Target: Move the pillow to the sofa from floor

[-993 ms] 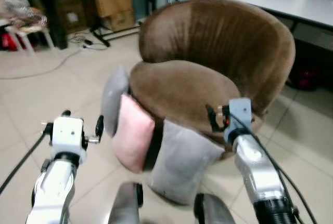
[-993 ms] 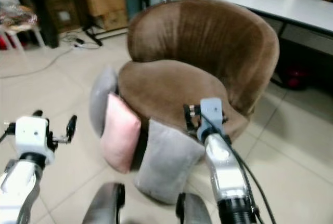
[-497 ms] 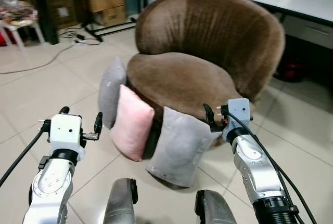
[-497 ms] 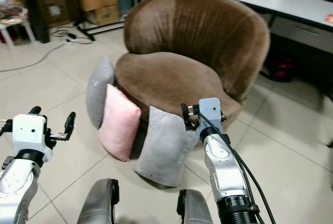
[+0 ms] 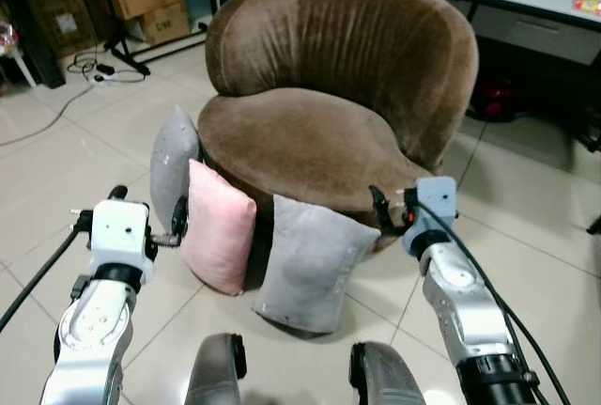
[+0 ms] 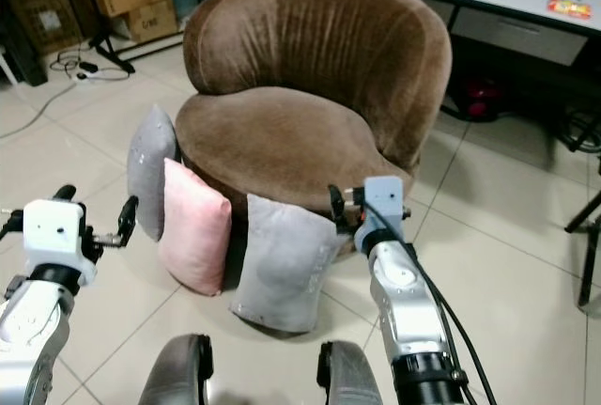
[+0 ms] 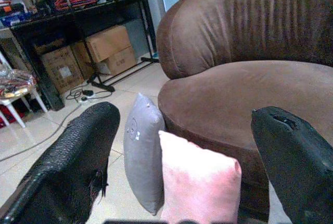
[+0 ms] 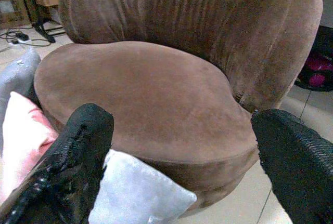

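Leaning on round velvety brown sofa [image 5: 319, 142]: plump pink pillow [image 5: 217, 239].

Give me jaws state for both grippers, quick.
Left gripper: jaws open, holding nothing, facing the pink pillow.
Right gripper: jaws open, holding nothing, above the grey pillow at the sofa.

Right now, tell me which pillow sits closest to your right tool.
The big grey pillow, leaning on the sofa just below the right tool; the pink pillow and small grey one stand further left.
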Tool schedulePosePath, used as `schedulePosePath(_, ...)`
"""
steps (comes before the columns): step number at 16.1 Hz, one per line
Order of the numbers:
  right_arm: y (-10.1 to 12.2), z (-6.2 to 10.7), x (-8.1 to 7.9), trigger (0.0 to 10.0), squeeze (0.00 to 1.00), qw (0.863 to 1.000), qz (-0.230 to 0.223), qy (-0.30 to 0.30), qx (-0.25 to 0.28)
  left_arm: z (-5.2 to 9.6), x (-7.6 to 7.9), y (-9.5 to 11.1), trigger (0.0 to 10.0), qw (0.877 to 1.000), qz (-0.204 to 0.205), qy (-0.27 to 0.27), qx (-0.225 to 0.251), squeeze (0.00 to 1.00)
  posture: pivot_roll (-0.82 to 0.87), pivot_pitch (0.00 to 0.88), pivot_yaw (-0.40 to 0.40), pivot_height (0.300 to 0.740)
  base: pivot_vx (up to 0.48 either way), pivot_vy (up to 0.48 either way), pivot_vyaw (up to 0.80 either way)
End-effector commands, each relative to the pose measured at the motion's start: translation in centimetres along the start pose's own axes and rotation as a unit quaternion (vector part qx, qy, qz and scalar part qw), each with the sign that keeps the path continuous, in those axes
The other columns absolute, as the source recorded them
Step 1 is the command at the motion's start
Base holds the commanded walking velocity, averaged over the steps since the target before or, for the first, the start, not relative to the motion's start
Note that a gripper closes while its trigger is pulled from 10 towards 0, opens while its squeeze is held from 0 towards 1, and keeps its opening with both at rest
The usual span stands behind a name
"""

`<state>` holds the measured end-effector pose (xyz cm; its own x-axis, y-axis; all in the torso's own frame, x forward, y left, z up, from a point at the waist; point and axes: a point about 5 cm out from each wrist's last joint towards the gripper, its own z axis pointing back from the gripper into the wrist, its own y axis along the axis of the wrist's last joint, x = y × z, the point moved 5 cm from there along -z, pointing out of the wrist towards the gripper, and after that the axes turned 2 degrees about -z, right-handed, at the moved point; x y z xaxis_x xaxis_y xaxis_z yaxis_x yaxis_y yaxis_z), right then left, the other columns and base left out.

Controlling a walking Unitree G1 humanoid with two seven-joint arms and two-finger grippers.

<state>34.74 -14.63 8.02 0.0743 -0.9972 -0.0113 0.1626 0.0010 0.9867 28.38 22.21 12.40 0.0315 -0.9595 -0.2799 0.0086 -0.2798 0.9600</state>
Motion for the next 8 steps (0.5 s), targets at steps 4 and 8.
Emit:
schedulePosePath(4, 0.60, -0.36, -0.77, 10.0, 1.00, 1.000, 0.010, 0.020, 0.005, -0.03, 0.27, -0.04, 10.0, 1.000, 0.000, -0.008, 0.002, 0.82, -0.03, 0.000, -0.037, 0.616, 0.276, 0.000, 0.40)
schedulePosePath(8, 0.84, -0.62, 0.02, 10.0, 1.00, 0.999, 0.026, -0.012, 0.015, 0.02, 0.32, -0.06, 10.0, 1.000, 0.000, -0.010, 0.003, 0.81, -0.03, 0.000, -0.041, 0.616, 0.288, 0.000, 0.20)
